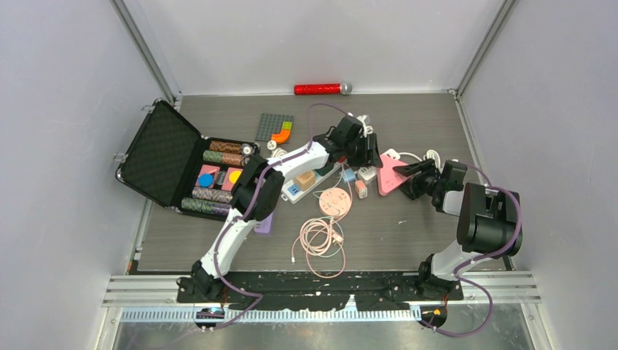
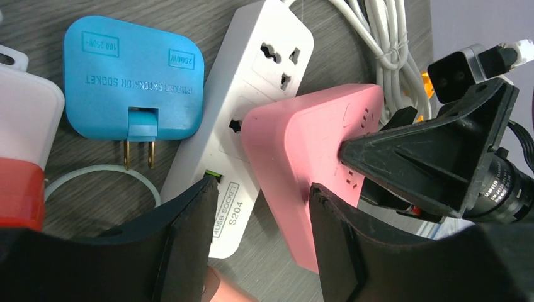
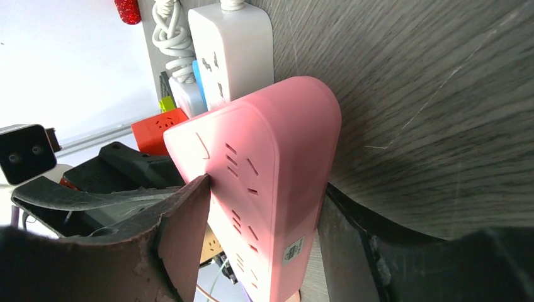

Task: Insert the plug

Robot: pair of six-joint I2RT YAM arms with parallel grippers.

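A pink power strip (image 1: 388,177) stands tilted up on its long edge. My right gripper (image 1: 409,179) is closing on it, one finger on the socket face and one on the back (image 3: 264,189). My left gripper (image 1: 368,153) is open and empty (image 2: 261,189), low over the table. Its right finger touches the pink strip's edge (image 2: 308,138). Its left finger is over the USB end of a white power strip (image 2: 264,69). A small camera with a black two-hole face sits behind the right gripper. The left gripper's camera shows in the right wrist view (image 3: 22,151).
A blue extension socket (image 2: 132,82) lies flat beside the white strip. Bundled white cables (image 2: 387,44) lie behind. An open black case (image 1: 160,157) is at the left. A round pink hub (image 1: 335,200) and coiled cables (image 1: 321,237) are in front. A red cylinder (image 1: 321,89) lies at the back wall.
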